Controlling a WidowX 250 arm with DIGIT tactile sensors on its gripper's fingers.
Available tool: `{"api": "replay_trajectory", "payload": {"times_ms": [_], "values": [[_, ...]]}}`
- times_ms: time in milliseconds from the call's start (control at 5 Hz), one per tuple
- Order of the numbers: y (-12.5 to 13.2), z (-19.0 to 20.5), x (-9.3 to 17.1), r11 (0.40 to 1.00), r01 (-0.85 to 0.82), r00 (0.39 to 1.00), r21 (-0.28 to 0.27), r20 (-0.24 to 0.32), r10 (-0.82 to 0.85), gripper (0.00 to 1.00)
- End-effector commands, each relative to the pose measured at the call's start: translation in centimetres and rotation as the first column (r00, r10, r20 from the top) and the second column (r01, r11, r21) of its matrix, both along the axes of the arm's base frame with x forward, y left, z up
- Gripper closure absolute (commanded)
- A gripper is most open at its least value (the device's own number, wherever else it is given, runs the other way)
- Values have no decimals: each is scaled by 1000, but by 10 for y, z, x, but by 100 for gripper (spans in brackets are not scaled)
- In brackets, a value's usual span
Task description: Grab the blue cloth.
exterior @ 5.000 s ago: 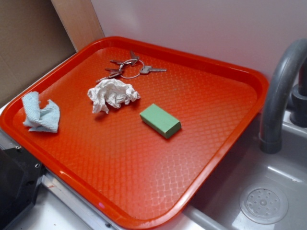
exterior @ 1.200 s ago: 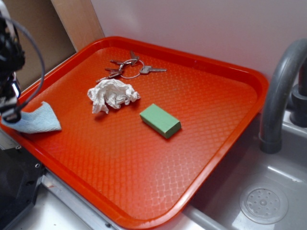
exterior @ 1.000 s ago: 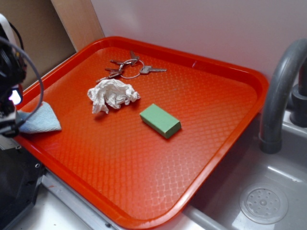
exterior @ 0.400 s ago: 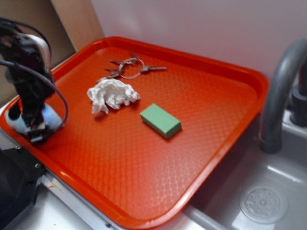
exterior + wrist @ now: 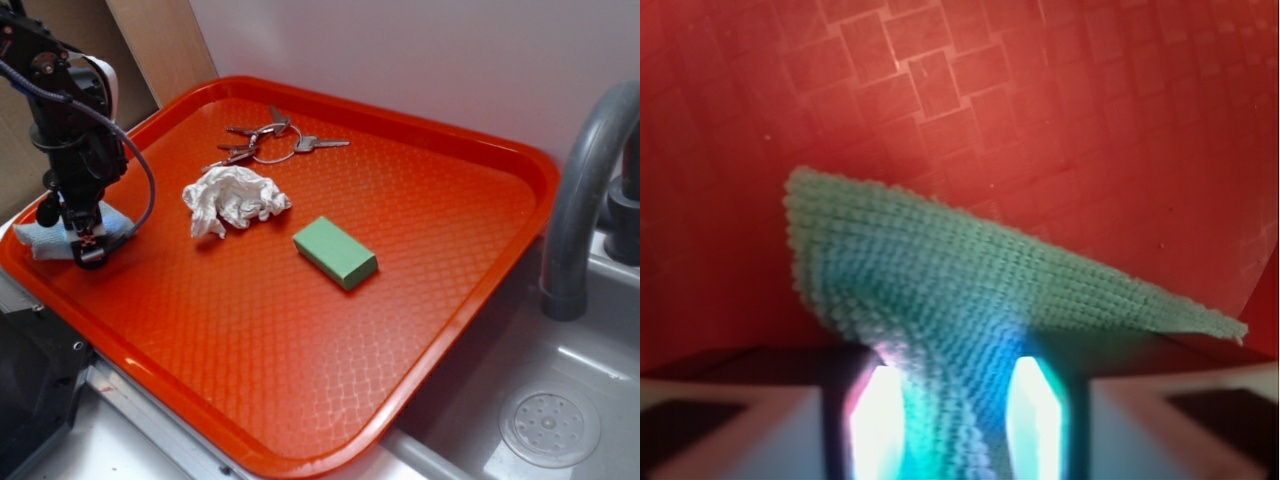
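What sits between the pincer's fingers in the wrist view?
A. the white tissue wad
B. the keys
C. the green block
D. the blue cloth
D: the wrist view shows the blue cloth bunched between the fingers of the pincer, above the red tray.

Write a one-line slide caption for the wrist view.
End effector pinching the blue cloth between its fingers, fabric fanning out above the red tray.
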State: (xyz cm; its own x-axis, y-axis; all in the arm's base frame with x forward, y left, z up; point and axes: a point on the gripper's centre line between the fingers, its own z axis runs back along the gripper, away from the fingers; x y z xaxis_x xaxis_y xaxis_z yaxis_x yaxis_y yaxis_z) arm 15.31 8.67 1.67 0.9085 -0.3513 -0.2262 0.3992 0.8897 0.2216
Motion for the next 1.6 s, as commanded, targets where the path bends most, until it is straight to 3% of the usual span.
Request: {"api": "replay_trajectory", "payload": {"times_ms": [0,200,400,600,800,1000,1200,1400], "values": [[14,49,-11,991,-135,983,-20,123,136,100],[15,71,-17,982,-159,973,-98,151,173,100],[11,76,-20,983,-159,971,-90,168,172,100],[-3,111,-12,965,-182,962,-188,171,214,100],[-52,162,8,953,-203,930,-225,261,260,100],[-87,215,27,904,-319,873,-283,283,397,100],[-86,241,43,868,-378,840,-322,274,467,100],[-78,234,45,867,-390,846,-310,251,470,100]]}}
